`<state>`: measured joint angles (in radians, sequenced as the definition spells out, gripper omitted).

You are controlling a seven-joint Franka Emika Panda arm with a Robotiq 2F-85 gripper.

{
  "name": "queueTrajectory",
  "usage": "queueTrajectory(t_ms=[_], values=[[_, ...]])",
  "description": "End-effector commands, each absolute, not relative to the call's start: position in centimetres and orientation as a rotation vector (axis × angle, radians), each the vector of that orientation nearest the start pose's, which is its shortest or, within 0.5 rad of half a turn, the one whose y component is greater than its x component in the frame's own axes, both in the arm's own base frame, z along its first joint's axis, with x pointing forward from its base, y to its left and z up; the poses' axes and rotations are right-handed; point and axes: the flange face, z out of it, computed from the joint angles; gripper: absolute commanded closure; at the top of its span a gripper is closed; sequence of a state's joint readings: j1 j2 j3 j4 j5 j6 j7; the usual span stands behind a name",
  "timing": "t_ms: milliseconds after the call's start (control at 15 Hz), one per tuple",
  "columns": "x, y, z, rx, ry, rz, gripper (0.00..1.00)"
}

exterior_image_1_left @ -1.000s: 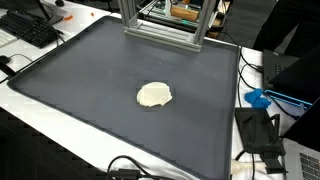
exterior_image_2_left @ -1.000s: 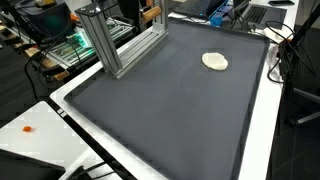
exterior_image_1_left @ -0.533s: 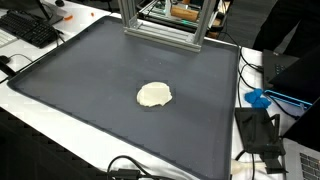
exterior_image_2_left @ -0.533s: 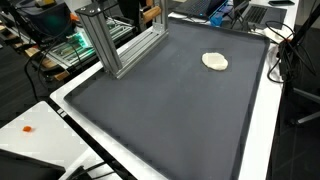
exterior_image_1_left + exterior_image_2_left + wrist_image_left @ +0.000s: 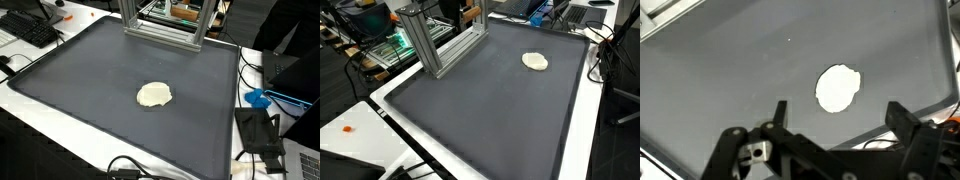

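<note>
- Gripper [image 5: 839, 116]: jaws spread wide, holding nothing.
- Dough disc [image 5: 837, 88]: lies flat on grey mat [image 5: 720, 70]; in the wrist view it shows between the fingers [image 5: 780, 108], untouched.

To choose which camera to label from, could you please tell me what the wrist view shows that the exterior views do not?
Only the wrist view shows the gripper, its jaws spread open above the dark mat. The exterior views show more of the metal frame at the mat's edge, and an exterior view shows a keyboard beside it. Both share the pale flat disc lying on the mat.
</note>
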<state>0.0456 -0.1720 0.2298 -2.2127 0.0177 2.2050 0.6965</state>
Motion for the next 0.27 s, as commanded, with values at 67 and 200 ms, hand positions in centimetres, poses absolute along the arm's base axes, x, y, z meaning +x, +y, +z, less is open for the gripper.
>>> queueTrajectory(t_ms=[67, 200], values=[[49.99, 14.34, 45.82, -3.004, 0.694, -0.229, 0.00], [50.22, 14.38, 45.74, -3.002, 0.698, -0.228, 0.00]])
